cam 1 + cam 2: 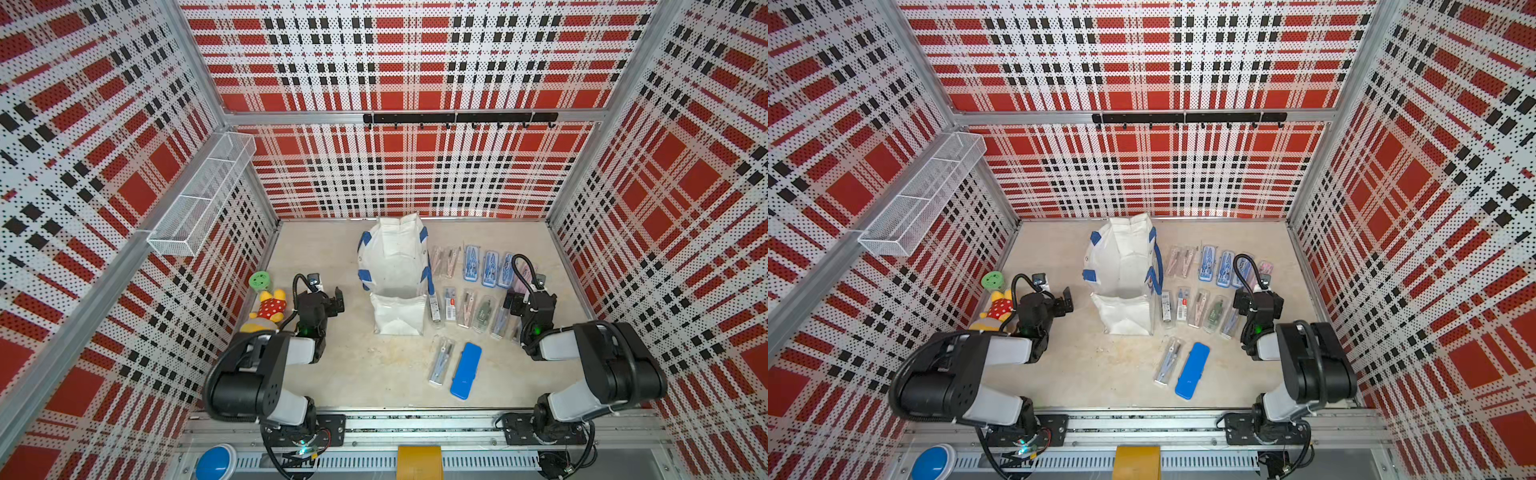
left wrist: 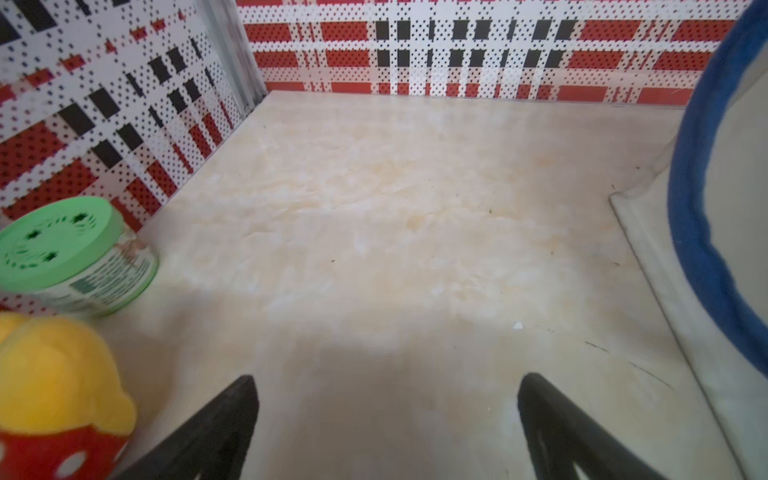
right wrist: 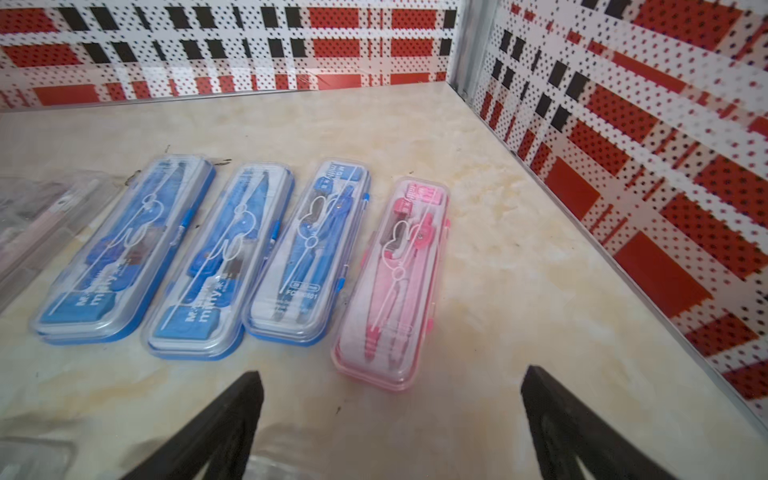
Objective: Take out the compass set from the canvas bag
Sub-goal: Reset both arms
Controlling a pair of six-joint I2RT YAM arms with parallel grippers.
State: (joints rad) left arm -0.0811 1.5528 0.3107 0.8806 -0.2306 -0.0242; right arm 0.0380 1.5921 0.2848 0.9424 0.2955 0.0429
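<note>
The task is at the reaching step, with nothing gripped yet. The left end effector [image 2: 388, 377] has its jaws spread wide over bare tabletop [image 2: 374, 208], and the right end effector [image 3: 392, 371] is spread just as wide and holds nothing. The canvas bag [image 1: 392, 266] stands between the two, on the inner side of each and a little ahead. It is nearer the left end effector, whose wrist view catches a blue handle [image 2: 698, 232] at its edge. In both top views the bag's inside shows only pale cloth, so I cannot tell whether a compass set lies in it. Many cased compass sets [image 1: 465, 309] already lie out on the tabletop beside the bag. Just ahead of the right end effector there is a row of three blue cases [image 3: 199, 257] and one pink case [image 3: 392, 282], each shut with its compass inside. A plush toy [image 1: 270, 307] and a green-lidded jar [image 1: 260, 280] sit on the outer side of the left end effector. The next move probably calls for one end effector to hold the bag's rim open while the other goes down into its mouth.
</note>
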